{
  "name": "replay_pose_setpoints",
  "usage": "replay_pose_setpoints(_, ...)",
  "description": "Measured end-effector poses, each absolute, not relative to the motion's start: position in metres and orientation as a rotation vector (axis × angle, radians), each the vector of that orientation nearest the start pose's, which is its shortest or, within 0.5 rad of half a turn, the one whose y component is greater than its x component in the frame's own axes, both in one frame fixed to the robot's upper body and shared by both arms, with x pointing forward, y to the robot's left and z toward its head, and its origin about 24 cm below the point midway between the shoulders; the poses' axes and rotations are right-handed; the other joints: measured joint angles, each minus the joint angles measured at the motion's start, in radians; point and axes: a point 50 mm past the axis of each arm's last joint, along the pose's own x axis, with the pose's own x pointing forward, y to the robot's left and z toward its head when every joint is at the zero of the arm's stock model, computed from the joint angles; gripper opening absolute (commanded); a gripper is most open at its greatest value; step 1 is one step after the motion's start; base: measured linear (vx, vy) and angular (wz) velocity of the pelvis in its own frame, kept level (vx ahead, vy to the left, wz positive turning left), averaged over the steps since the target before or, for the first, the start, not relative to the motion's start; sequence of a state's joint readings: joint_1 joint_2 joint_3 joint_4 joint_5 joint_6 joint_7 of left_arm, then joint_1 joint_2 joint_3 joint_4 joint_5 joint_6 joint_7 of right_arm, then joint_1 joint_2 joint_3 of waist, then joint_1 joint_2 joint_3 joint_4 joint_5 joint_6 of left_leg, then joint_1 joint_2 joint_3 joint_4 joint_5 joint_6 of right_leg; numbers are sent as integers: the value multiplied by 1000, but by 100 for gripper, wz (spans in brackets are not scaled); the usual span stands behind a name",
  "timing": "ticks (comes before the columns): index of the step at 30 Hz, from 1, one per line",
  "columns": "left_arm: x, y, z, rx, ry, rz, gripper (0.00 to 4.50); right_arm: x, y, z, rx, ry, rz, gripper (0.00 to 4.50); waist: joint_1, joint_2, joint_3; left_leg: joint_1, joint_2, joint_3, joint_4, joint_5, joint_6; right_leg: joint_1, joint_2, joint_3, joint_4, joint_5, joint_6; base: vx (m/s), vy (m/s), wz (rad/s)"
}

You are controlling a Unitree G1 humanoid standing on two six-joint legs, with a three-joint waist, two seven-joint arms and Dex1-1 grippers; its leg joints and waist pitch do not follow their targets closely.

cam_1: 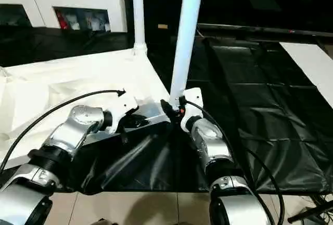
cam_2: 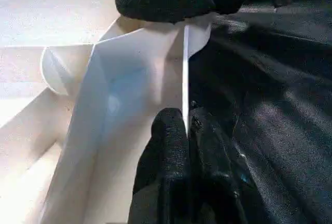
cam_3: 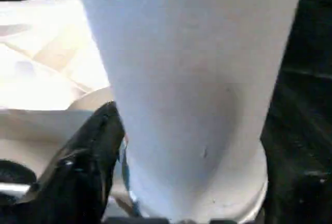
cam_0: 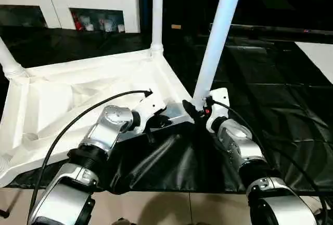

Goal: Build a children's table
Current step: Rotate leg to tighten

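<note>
The children's table top (cam_0: pixel 78 87) lies upside down on the black-covered work table, ribbed underside up. One white leg (cam_0: pixel 157 11) stands upright in the far corner socket, and another (cam_0: pixel 8 61) rises at the left edge. A third leg (cam_0: pixel 218 37) stands in the near right corner and leans to the right. My right gripper (cam_0: pixel 195 108) sits around the flared base of that leg (cam_3: pixel 197 79). My left gripper (cam_0: pixel 156 113) is shut on the top's thin near rim (cam_2: pixel 185 79), just left of that corner, with one finger (cam_2: pixel 168 146) on each side of the wall.
A white cabinet (cam_0: pixel 78 1) stands behind the work table at the back left. A white board (cam_0: pixel 317 58) lies at the right. The black cloth (cam_0: pixel 270 105) hangs over the table's front edge, with tiled floor (cam_0: pixel 156 207) below. A black cable (cam_0: pixel 78 121) arcs over my left forearm.
</note>
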State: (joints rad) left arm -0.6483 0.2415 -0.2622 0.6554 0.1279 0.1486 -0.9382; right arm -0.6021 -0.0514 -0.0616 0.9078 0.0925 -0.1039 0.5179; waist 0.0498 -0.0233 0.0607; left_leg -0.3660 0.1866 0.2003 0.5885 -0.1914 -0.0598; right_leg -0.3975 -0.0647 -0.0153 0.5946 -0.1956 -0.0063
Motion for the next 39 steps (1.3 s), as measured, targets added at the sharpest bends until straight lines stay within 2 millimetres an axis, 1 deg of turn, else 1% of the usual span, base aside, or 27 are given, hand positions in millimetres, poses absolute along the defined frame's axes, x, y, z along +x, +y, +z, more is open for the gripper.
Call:
replay_pose_setpoints(4, 333, 112, 52, 469, 411, -1148, 0, 337, -115, 22, 36, 210, 695, 393, -2, -1, 0, 1, 2, 0, -2, 3, 5, -1, 1, -2, 2, 7, -1, 0, 0, 0)
replay_pose_setpoints(7, 330, 123, 54, 469, 414, -1213, 0, 331, -123, 26, -1, 209, 852, 393, -2, -2, 0, 0, 4, 0, -3, 3, 5, -4, 2, -3, 4, 11, 2, 0, 0, 0)
replay_pose_setpoints(8, 328, 126, 55, 475, 408, -1231, 0, 330, -125, 27, -5, 212, 891, 393, -2, -3, -1, 0, 4, 0, -3, 3, 5, -5, 2, -3, 6, 14, -1, 0, 0, 0)
replay_pose_setpoints(10, 326, 133, 57, 503, 392, -1282, 0, 326, -128, 30, -9, 222, 988, 393, 4, -6, -1, -1, 7, 0, -3, 3, 4, -6, 5, -3, 8, 13, 1, 27, -12, 1)
replay_pose_setpoints(14, 321, 138, 59, 493, 402, -1367, 0, 321, -125, 34, -30, 238, 1143, 393, 19, -6, -1, -1, 9, 1, 0, 4, 4, -7, 5, -5, 16, 3, 0, 27, -10, 1)
replay_pose_setpoints(18, 316, 147, 61, 454, 443, -1435, 0, 314, -127, 36, -51, 276, 1298, 393, 22, -8, -1, -2, 9, 2, -1, 6, 9, -8, 5, -5, 16, 1, -2, 0, 0, 0)
replay_pose_setpoints(20, 314, 150, 61, 439, 461, -1464, 0, 311, -127, 36, -58, 300, 1361, 369, 24, -9, -1, -2, 10, 2, -1, 6, 9, -8, 5, -5, 16, 0, -2, 0, 0, 0)
replay_pose_setpoints(22, 311, 151, 60, 432, 473, -1488, 0, 309, -128, 36, -68, 317, 1399, 359, 25, -9, -1, -1, 10, 2, -1, 4, 4, -8, 5, -5, 17, 0, -2, 0, 0, 0)
replay_pose_setpoints(23, 311, 152, 59, 433, 480, -1500, 0, 308, -128, 36, -73, 322, 1414, 338, 26, -9, -1, -1, 10, 2, -1, 4, 4, -8, 5, -5, 17, 0, -2, 0, 0, 0)
replay_pose_setpoints(24, 310, 153, 59, 434, 484, -1509, 0, 307, -128, 37, -80, 325, 1429, 338, 26, -10, -1, -1, 10, 2, -1, 4, 3, -8, 5, -5, 18, 1, -2, 0, 0, 0)
replay_pose_setpoints(25, 309, 154, 59, 435, 487, -1518, 0, 306, -127, 37, -85, 328, 1441, 324, 26, -11, -1, -1, 10, 2, -1, 4, 3, -8, 5, -5, 18, 1, -2, 0, 0, 0)
replay_pose_setpoints(29, 309, 156, 60, 436, 492, -1529, 0, 304, -126, 35, -77, 332, 1449, 309, 27, -15, -3, 0, 10, 2, -1, 4, 3, -7, 5, -5, 19, 1, -2, 0, 0, 0)
replay_pose_setpoints(30, 308, 156, 60, 434, 494, -1532, 0, 303, -126, 35, -76, 331, 1451, 289, 28, -15, -4, 0, 10, 2, -1, 4, 3, -7, 5, -5, 19, 1, -2, 0, 0, 0)
replay_pose_setpoints(34, 308, 157, 59, 434, 493, -1518, 0, 301, -124, 34, -65, 326, 1427, 281, 28, -15, -4, 1, 10, 2, -1, 4, 3, -6, 5, -5, 19, 1, -2, 0, 0, 0)
replay_pose_setpoints(36, 311, 156, 58, 443, 484, -1476, 0, 302, -124, 30, -40, 308, 1345, 280, 27, -15, -6, 3, 10, 2, -1, 4, 2, -5, 5, -5, 19, 1, -2, 0, 0, 0)
replay_pose_setpoints(38, 315, 155, 55, 436, 473, -1398, 0, 307, -121, 27, -34, 280, 1214, 278, 21, -13, -6, 8, 10, 2, -2, 4, 2, -1, 5, -4, 18, 1, -2, 0, 0, 0)
replay_pose_setpoints(39, 317, 153, 53, 430, 469, -1352, 0, 311, -118, 25, -21, 264, 1133, 278, 14, -14, -6, 10, 9, 1, -2, 4, 2, 0, 5, -4, 18, -1, 1, 0, 0, 0)
